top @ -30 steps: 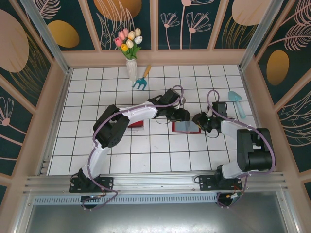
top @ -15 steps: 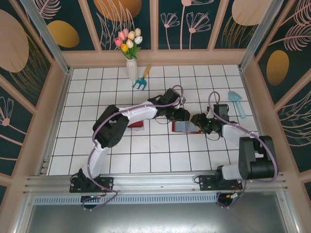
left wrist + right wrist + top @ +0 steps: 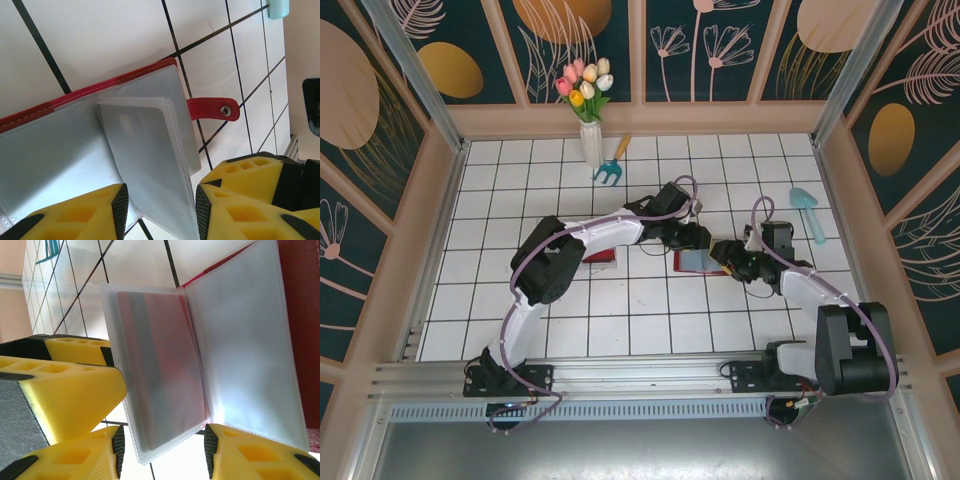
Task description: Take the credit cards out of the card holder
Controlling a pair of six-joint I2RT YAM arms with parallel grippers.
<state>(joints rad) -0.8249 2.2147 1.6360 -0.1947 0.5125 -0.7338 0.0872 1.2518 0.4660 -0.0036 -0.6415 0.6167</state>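
Evidently the open card holder (image 3: 700,262) lies flat, long axis left-right.

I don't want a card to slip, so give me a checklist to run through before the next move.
1. Card holder lies open: ok.
2. Card visible inside the clear sleeve: ok.
3. Card pulled out of the sleeve: not ok.
4. Sleeve sits between the fingers of the right hand: ok.
5. Right hand gripping the sleeve: not ok.
6. Left hand holding the card holder steady: cannot tell.
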